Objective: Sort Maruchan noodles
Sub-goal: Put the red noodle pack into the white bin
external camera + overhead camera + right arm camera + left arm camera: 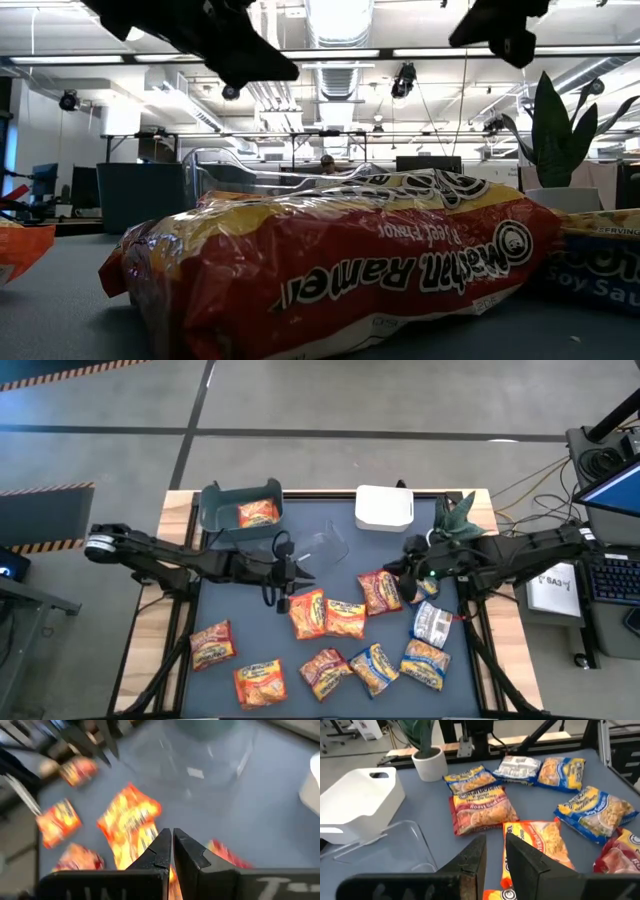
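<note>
Eleven or so noodle packets (327, 617) lie loose across the dark table (240, 610), and one orange packet (258, 513) already sits in the teal bin (214, 507), so sorting looks barely begun. Left gripper (284, 572) hangs just left of the orange pair at mid-table, fingers a narrow slit apart, empty, seemingly lining up a pick. Right gripper (405, 568) hovers closed and empty beside the dark red packet (380, 592), whose long axis runs toward the white bin (384, 507). Between the bins lies a clear bin (322, 546).
</note>
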Motion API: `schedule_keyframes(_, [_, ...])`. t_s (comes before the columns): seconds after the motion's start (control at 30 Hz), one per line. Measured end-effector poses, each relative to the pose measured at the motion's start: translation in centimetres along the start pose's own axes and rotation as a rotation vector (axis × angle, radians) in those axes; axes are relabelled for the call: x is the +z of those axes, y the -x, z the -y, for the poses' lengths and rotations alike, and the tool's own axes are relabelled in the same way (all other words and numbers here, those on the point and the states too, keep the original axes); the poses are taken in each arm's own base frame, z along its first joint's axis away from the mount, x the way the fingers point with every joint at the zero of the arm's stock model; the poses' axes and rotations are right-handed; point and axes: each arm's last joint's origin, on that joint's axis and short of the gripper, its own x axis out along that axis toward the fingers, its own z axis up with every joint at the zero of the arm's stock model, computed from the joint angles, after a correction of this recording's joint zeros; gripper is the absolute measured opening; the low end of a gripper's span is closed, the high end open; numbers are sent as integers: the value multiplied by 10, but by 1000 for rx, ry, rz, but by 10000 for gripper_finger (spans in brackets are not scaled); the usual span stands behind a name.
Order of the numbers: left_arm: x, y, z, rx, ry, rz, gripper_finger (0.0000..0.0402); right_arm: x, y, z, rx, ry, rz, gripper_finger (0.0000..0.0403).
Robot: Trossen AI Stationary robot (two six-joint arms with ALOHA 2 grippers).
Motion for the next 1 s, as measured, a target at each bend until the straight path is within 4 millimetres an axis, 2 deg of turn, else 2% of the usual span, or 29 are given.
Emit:
schedule_keyframes(0.23, [1, 0, 0, 1, 2, 15, 56, 7, -8, -27, -107, -61, -262, 9])
schedule_keyframes(0.47, [7, -10, 2, 0, 12, 121, 56, -14, -23, -35, -207, -69, -410, 9])
schedule_keyframes(0.67, [6, -30, 7, -7, 10, 150, 56, -53, -29, -21, -282, -129, -472, 9])
schedule_keyframes(0.77, [13, -46, 11, -15, -2, 142, 56, -69, -30, -11, -308, -177, -480, 9])
schedule_keyframes(1.0, [23, -85, 19, -70, -99, 84, 56, -95, -35, 12, -396, -276, -455, 9])
